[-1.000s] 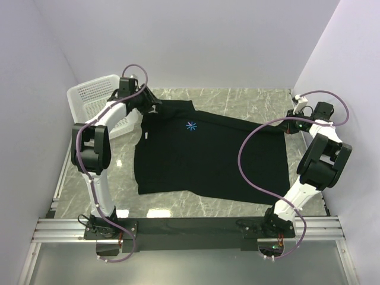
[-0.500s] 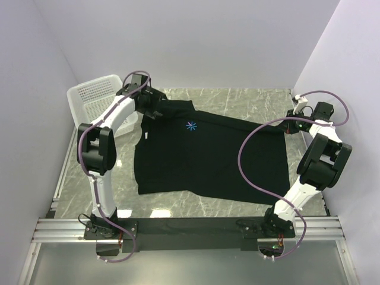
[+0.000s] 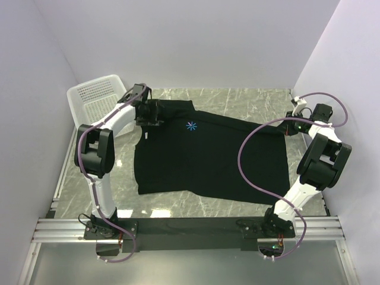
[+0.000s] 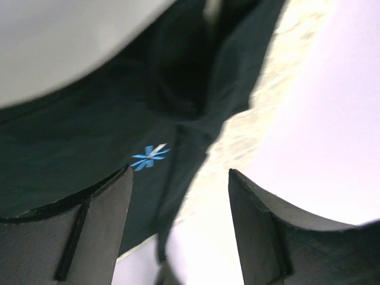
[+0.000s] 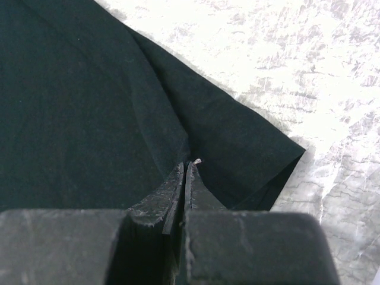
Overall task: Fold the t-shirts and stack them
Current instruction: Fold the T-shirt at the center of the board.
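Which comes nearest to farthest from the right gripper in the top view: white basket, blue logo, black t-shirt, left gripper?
From the right gripper:
1. black t-shirt, its hem corner pinched in the jaws at the right.
2. blue logo, on the shirt's chest, left of centre.
3. left gripper, open over the collar end.
4. white basket, far left corner.

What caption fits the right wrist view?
Right gripper shut on the black t-shirt near its corner, on the marble table.

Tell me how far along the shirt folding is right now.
Early. Done: the black t-shirt lies spread on the table, no fold apparent. In hand: the right gripper is shut on its hem corner; the left gripper is open over the collar end. Left: every fold, and stacking.
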Controlling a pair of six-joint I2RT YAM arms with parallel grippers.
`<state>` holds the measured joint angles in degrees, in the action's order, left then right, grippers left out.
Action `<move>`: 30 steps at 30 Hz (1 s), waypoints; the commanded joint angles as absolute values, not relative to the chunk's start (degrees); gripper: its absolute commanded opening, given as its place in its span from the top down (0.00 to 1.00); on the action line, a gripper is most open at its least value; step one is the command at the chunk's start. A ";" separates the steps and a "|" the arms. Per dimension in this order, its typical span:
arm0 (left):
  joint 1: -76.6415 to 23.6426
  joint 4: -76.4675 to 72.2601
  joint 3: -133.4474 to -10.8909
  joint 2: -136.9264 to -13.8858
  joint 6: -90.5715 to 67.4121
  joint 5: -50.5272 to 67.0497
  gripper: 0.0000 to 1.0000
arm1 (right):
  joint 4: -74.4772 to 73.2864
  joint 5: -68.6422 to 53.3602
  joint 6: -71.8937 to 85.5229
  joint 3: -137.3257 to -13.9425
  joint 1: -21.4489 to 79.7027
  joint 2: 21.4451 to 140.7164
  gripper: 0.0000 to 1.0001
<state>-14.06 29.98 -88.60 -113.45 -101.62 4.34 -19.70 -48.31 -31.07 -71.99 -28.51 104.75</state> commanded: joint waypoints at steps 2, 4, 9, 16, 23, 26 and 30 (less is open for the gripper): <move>-14.15 29.42 -94.03 -114.34 -110.13 0.18 0.31 | -18.72 -49.83 -32.17 -71.72 -28.83 101.16 1.00; -14.24 31.02 -95.97 -114.70 -110.74 0.18 0.32 | -18.63 -49.75 -32.43 -71.54 -28.83 100.99 1.00; -14.24 35.24 -96.24 -115.83 -113.90 -4.48 0.34 | -18.02 -50.18 -31.99 -71.46 -28.92 101.16 1.00; -14.41 44.45 -105.55 -121.90 -113.65 -9.22 0.33 | -17.58 -50.97 -31.90 -71.46 -29.00 101.08 1.00; -14.85 54.75 -113.20 -127.09 -111.89 -11.95 0.32 | -16.61 -52.12 -31.12 -71.10 -29.53 100.55 1.00; -15.20 55.20 -112.94 -126.74 -111.36 -11.78 0.31 | -16.44 -52.38 -31.02 -71.02 -29.79 100.28 1.00; -15.64 55.28 -113.81 -126.74 -110.74 -10.90 0.31 | -16.09 -52.65 -31.03 -70.67 -30.06 100.37 1.00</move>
<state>-15.00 51.27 -110.93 -126.63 -109.27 -10.39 -18.15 -50.81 -31.16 -71.42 -29.43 103.72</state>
